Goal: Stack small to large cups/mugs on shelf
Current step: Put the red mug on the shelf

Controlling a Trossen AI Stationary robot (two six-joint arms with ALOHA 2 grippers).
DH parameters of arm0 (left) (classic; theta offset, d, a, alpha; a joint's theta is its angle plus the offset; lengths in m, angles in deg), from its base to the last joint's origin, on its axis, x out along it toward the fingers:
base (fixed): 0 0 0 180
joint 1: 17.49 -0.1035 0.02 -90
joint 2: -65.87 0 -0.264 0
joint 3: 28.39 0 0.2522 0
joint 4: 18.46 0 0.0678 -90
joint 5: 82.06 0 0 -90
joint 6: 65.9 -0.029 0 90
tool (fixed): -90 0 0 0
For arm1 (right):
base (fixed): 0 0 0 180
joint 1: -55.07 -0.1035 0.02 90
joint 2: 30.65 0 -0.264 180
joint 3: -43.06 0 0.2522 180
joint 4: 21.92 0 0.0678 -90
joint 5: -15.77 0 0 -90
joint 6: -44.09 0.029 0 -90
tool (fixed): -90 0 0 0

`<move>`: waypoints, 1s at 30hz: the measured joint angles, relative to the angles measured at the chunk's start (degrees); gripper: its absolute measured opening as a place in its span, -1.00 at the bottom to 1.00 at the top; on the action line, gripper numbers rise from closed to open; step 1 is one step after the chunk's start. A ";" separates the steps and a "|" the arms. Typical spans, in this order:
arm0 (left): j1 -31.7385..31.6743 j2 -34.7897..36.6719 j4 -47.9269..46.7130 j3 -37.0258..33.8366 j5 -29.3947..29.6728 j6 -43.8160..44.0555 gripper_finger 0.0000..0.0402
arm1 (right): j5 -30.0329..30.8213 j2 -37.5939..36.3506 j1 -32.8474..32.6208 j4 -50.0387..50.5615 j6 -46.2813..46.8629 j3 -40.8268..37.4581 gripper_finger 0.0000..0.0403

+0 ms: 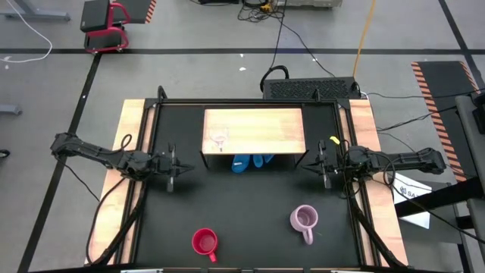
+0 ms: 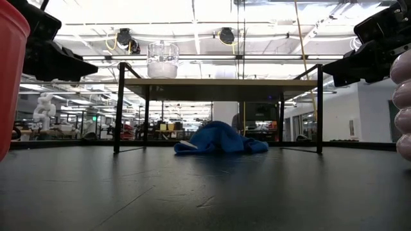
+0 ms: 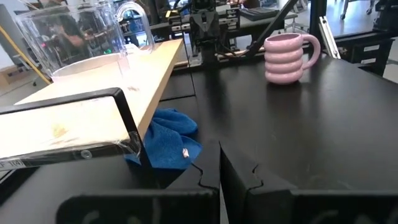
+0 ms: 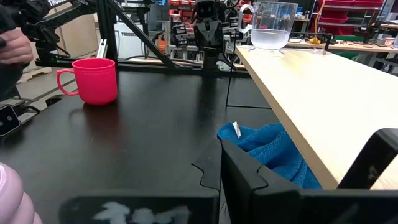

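Pincer left (image 1: pixel 176 164) closed, empty, mid-left of high view beside shelf (image 1: pixel 254 130); pincer right (image 1: pixel 323 162) closed, empty, mid-right. Clear glass cup (image 1: pixel 220 139) on shelf's left part. Red mug (image 1: pixel 204 242) lies lower centre-left, nearer left pincer; lilac mug (image 1: pixel 305 219) lower right, nearer right pincer, handle pointing down-frame

Left gripper (image 1: pixel 176 165) and right gripper (image 1: pixel 321 161) hover low, facing each other. Both arms reach inward, jaws closed and empty.

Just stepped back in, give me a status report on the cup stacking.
Left gripper and right gripper shut, empty, flanking shelf. Glass cup on shelf; red mug, lilac mug on table. Blue cloth underneath.
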 joint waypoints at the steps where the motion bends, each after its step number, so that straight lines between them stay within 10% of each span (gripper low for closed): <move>1: 0.00 0.00 -0.27 0.00 -0.01 0.41 -0.98 | 0.00 0.00 0.00 0.00 0.00 0.00 -1.00; 30: 0.00 0.02 6.03 0.02 -14.68 2.89 -0.99 | 0.00 0.00 0.00 0.00 -0.17 -0.02 -1.00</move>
